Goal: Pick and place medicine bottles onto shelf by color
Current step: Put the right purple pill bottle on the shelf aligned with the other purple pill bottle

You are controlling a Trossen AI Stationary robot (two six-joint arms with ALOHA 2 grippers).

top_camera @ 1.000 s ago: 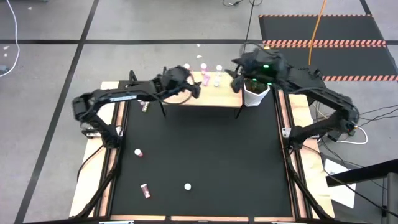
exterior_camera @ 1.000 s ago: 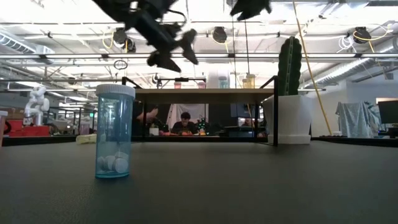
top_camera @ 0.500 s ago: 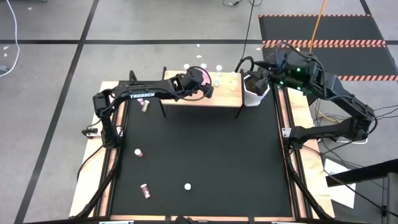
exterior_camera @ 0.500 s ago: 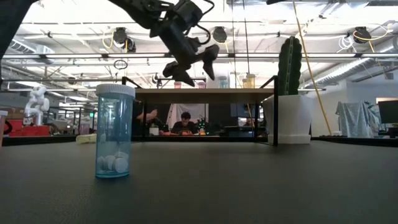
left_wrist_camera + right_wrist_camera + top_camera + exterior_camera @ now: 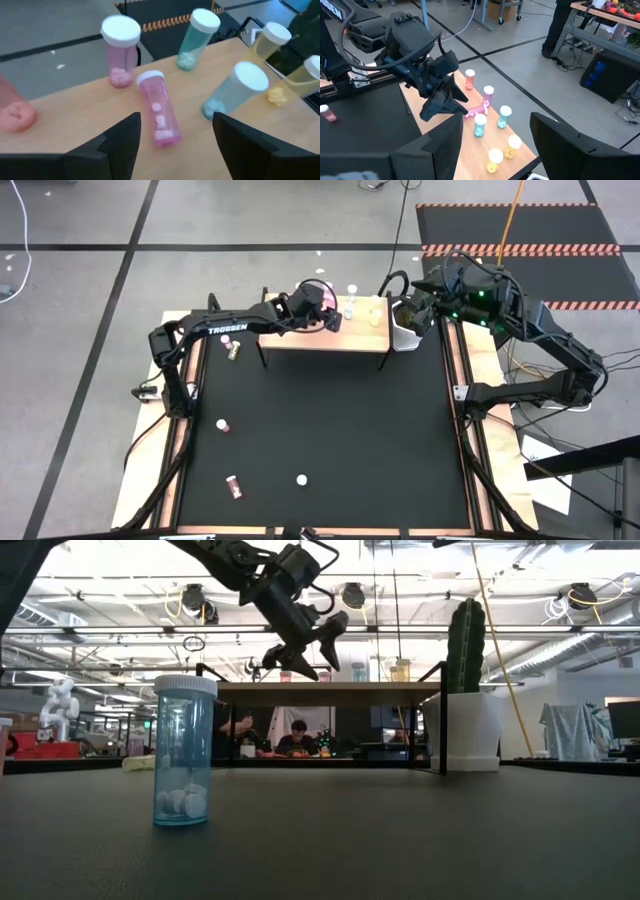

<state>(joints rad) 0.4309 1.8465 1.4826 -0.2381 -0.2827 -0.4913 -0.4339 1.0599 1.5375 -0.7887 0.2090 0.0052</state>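
Note:
The light-wood shelf [image 5: 335, 330] stands at the table's far edge, and several bottles stand on it: pink [image 5: 120, 50], teal [image 5: 232, 92] and yellow [image 5: 272, 42]. One pink bottle [image 5: 159, 116] lies on its side on the shelf board. My left gripper [image 5: 320, 308] is open just above the shelf, one finger on either side of the lying pink bottle and not touching it; it also shows in the low view [image 5: 300, 645]. My right gripper [image 5: 405, 303] is open and empty above the cactus pot [image 5: 408, 332].
Loose bottles are on the black mat: a pink one [image 5: 223, 424], a pink one lying down [image 5: 234, 486], a teal one [image 5: 184, 752] near the front edge, and an olive one [image 5: 232, 351] by the shelf's left legs. The cactus [image 5: 465, 645] stands right of the shelf.
My left gripper has gone from the shelf's left half toward the table's right edge, along the shelf, and now hangs over its middle. My right gripper has drawn back from the shelf's right end toward the table's right edge, to above the cactus pot.

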